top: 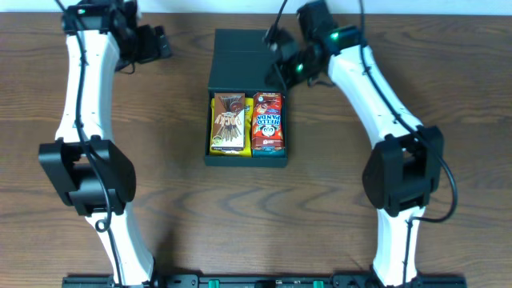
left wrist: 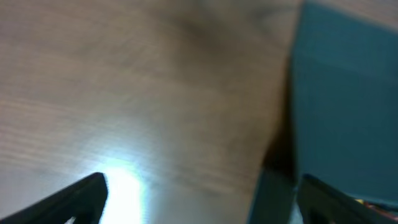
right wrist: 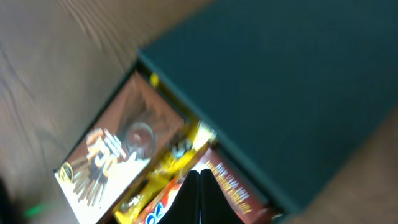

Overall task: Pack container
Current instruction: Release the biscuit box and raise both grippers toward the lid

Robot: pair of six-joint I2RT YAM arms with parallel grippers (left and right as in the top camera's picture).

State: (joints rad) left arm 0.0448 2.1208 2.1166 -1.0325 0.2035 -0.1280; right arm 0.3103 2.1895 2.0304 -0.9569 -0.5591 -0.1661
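The container (top: 244,160) is a dark green-black box in the middle of the table. Its flap lid (top: 240,60) lies open beyond the far edge. In the open box lie a brown-and-yellow chocolate stick packet (top: 228,122) and a red Hello Panda packet (top: 268,122). My right gripper (top: 282,72) is shut and empty at the lid's right edge. In the right wrist view its closed fingers (right wrist: 199,180) hang over the red packet (right wrist: 233,186), next to the lid (right wrist: 280,81). My left gripper (top: 162,44) is open and empty over bare table, left of the box (left wrist: 348,93).
The brown wooden table (top: 120,240) surrounds the box. The two arm bases stand at the near edge, left (top: 88,172) and right (top: 404,176). The brown packet also shows in the right wrist view (right wrist: 115,155).
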